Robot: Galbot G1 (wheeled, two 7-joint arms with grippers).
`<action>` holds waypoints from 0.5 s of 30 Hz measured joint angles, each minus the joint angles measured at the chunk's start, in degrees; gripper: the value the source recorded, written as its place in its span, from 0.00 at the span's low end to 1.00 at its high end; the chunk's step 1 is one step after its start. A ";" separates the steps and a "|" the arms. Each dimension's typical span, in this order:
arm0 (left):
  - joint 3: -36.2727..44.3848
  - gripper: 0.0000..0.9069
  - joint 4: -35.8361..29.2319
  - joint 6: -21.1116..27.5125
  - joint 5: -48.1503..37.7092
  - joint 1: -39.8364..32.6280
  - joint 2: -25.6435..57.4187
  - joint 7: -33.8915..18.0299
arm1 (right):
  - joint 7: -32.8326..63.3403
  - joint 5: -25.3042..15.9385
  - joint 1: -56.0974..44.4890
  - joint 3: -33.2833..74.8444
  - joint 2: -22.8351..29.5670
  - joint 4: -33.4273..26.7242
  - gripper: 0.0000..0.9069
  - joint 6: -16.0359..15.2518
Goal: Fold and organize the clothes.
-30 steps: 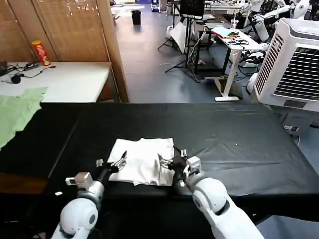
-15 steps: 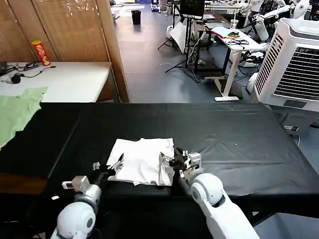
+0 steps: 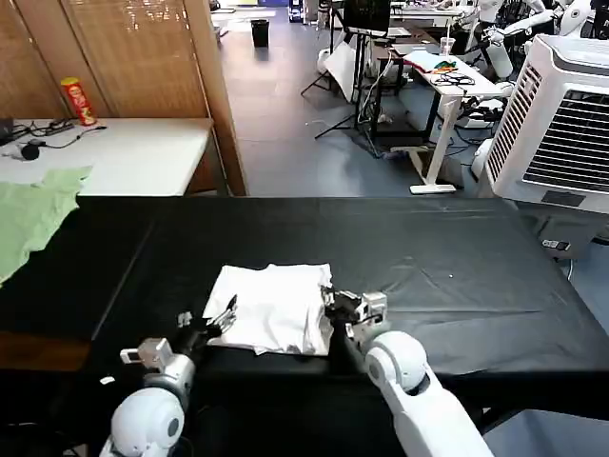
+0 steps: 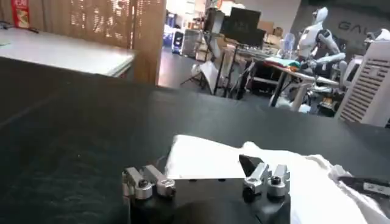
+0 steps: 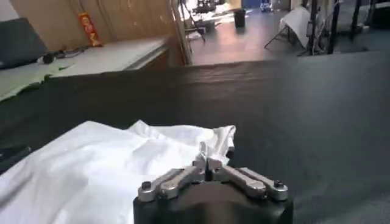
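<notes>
A white T-shirt [image 3: 271, 309], folded into a rough rectangle with its plain side up, lies on the black table [image 3: 438, 257] near the front edge. My right gripper [image 3: 330, 301] is at the shirt's right edge. In the right wrist view the gripper [image 5: 208, 163] is shut, with a corner of the white T-shirt [image 5: 109, 164] pinched at its tips. My left gripper [image 3: 207, 316] is at the shirt's left edge and is open. In the left wrist view the gripper [image 4: 204, 179] holds nothing, and one fingertip [image 4: 251, 165] reaches over the edge of the T-shirt [image 4: 207, 157].
A pale green garment [image 3: 29, 214] hangs over the table's far left end. Behind it stands a white table [image 3: 133, 157] with a red can [image 3: 78, 101]. A white air cooler [image 3: 561, 114] stands at the back right. Black cloth stretches bare to the right.
The right gripper's fingers, spread one second ago, have shut on the shirt's right edge. The left gripper has drawn back slightly toward the table's front and stays open.
</notes>
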 joint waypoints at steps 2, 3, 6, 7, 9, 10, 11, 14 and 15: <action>-0.13 0.97 0.11 -0.08 0.18 0.11 -0.21 0.02 | -0.22 -0.15 0.38 0.27 0.16 0.00 0.01 0.35; -0.14 0.97 0.14 -0.17 0.22 0.20 -0.28 0.04 | -0.28 -0.15 0.55 0.43 0.26 0.00 0.01 0.39; -0.14 0.97 0.14 -0.25 0.30 0.35 -0.47 0.07 | -0.37 -0.03 1.15 0.79 0.54 0.38 0.01 0.39; -0.14 0.97 0.14 -0.25 0.33 0.36 -0.51 0.09 | -0.44 0.04 1.30 0.92 0.63 0.49 0.01 0.39; -0.17 0.97 0.14 -0.26 0.34 0.36 -0.52 0.09 | -0.57 0.24 1.68 1.21 0.80 0.61 0.01 0.35; -0.19 0.97 0.11 -0.26 0.33 0.36 -0.52 0.09 | -0.60 0.39 1.86 1.42 0.90 0.56 0.01 0.30; -0.21 0.97 0.05 -0.26 0.32 0.35 -0.51 0.09 | -0.66 0.45 2.03 1.60 1.05 0.40 0.01 0.29; -0.35 0.97 -0.06 -0.26 0.31 0.33 -0.46 0.08 | -0.66 -1.22 2.77 2.24 1.65 -0.45 0.01 0.80; -0.41 0.97 -0.08 -0.26 0.29 0.32 -0.46 0.07 | -0.86 -2.64 3.26 2.58 1.98 -1.26 0.01 1.38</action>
